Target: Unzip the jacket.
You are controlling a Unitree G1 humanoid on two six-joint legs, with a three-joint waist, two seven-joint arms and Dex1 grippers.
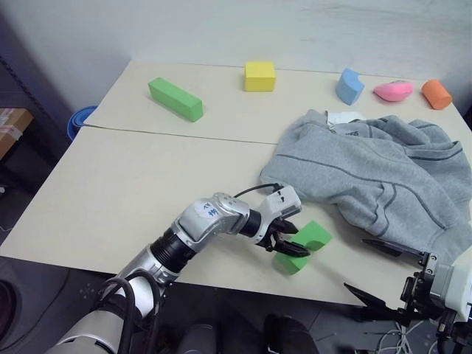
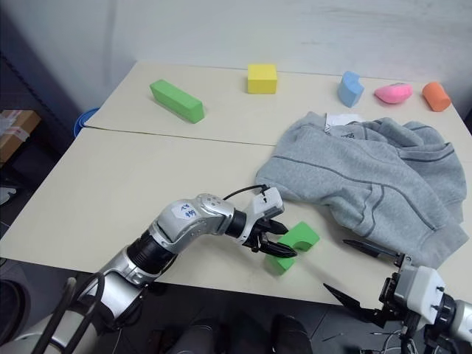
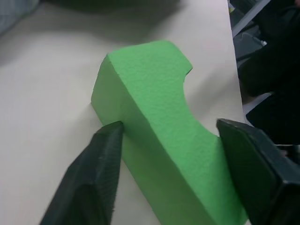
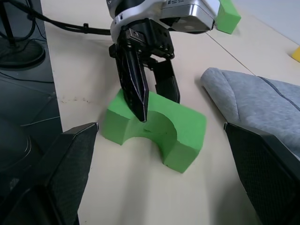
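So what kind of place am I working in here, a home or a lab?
Most likely a lab or test room, not a home. Two plain beige tables stand pushed together against a bare wall, coloured foam blocks such as the yellow block sit in a row, and the jacket lies alongside like a test prop.

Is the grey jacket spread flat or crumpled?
Crumpled: the grey fleece jacket lies bunched in folds on the table, its zipper hidden.

Soft grey fleece cloth with darker stitched seams forms the jacket (image 1: 376,177), lying on a smooth, matt beige counter (image 1: 147,192). The green arch block (image 3: 159,126) looks like grainy matt foam; the left hand (image 4: 150,101) has matt black plastic fingers under brushed metal.
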